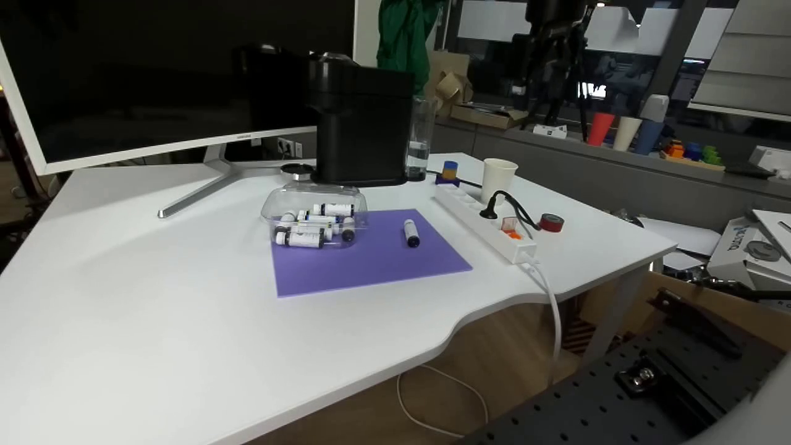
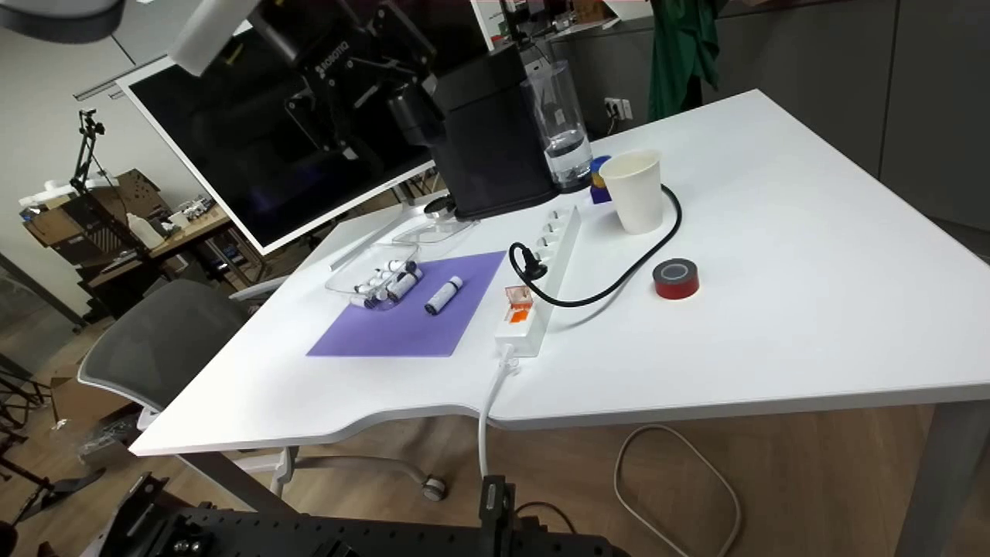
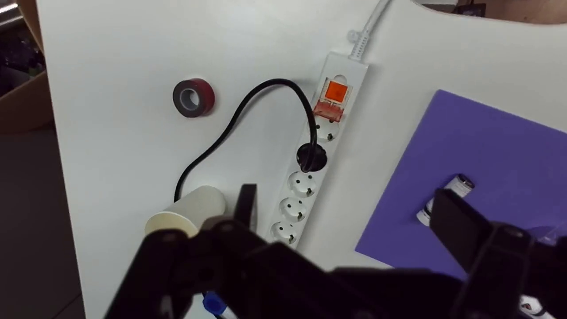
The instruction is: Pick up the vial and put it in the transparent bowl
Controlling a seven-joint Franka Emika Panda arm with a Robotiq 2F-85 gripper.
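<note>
The vial lies on its side on the purple mat, apart from the bowl. It has a white label, a pale cap and a dark end. It shows in both exterior views [image 1: 411, 233] [image 2: 444, 295]. In the wrist view the vial [image 3: 460, 186] is partly hidden behind a finger. The transparent bowl [image 1: 309, 193] holds several similar vials, and in an exterior view it is hard to make out [image 2: 346, 285]. My gripper [image 3: 345, 195] is open and empty, with its fingers wide apart. In an exterior view the gripper [image 2: 390, 116] is high above the table.
The purple mat [image 1: 371, 266] lies under the vial and part of the bowl. A white power strip [image 1: 479, 219] with a black plug and cable stands beside it. A paper cup [image 1: 497, 176], red tape roll [image 1: 551, 222], black coffee machine [image 1: 364, 123] and monitor [image 1: 173, 80] stand around.
</note>
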